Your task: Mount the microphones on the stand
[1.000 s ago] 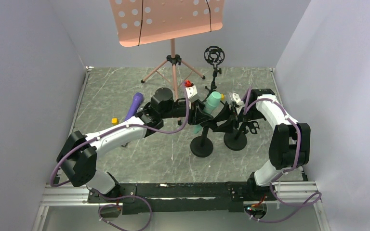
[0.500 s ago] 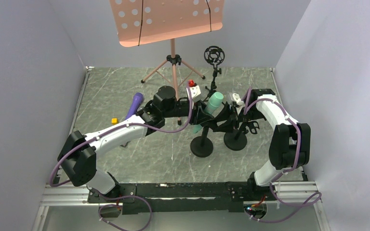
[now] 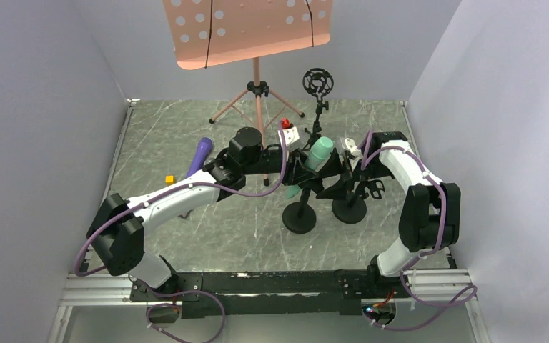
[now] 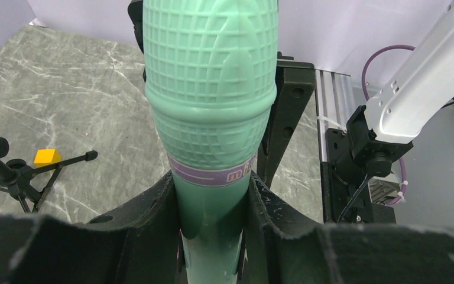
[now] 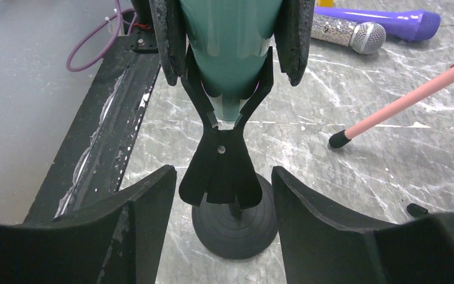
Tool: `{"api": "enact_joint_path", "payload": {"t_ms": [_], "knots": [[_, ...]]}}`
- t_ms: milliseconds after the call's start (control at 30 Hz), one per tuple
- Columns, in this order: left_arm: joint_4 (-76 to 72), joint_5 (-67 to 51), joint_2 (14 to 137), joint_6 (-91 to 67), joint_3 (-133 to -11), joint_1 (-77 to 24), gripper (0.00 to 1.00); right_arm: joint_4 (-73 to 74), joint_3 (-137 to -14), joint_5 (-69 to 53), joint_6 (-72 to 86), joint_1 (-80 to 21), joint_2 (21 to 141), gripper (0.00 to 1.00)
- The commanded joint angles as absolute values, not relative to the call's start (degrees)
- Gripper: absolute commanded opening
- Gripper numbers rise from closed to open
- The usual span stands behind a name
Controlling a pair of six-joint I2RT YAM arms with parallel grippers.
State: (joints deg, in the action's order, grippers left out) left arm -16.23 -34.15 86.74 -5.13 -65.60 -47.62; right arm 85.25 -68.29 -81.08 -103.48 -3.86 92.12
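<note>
The mint green microphone (image 4: 210, 77) stands upright with my left gripper (image 4: 213, 201) shut on its handle. Its tapered lower end (image 5: 227, 77) sits in the forked clip (image 5: 223, 106) of a black stand with a round base (image 5: 236, 231). My right gripper (image 5: 223, 195) is open, its jaws on either side of the clip's lower lever (image 5: 221, 177) with a gap on each side. From above, both grippers meet at that stand (image 3: 299, 218). The purple microphone (image 5: 384, 21) and the glittery silver one (image 5: 349, 32) lie side by side on the table.
A second round-based stand (image 3: 349, 209) is just to the right. A pink music stand (image 3: 250, 28) on tripod legs (image 3: 257, 100) and a black shock mount (image 3: 318, 82) stand behind. A yellow block (image 3: 170, 179) lies at left.
My right gripper's jaws have spread apart from the clip's lever. The left gripper and the green microphone have shifted slightly to the right.
</note>
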Motion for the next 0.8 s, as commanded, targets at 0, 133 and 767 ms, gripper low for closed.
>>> {"api": "enact_joint_path", "payload": {"t_ms": [0,133,767], "knots": [[-15.3,-33.6,87.7,-4.2,-66.9,-47.9,0.00,85.8,-69.5,-82.7,-105.4,-3.9,91.2,0.66],[-15.5,-33.4,87.7,-4.2,-66.8,-48.0,0.00,85.8,-69.8,-82.1,-105.1,-4.0,91.6,0.59],[-11.4,-37.1,90.7,-2.7,-70.9,-48.1,0.00,85.8,-71.3,-82.4,-102.4,-4.6,90.1,0.16]]}}
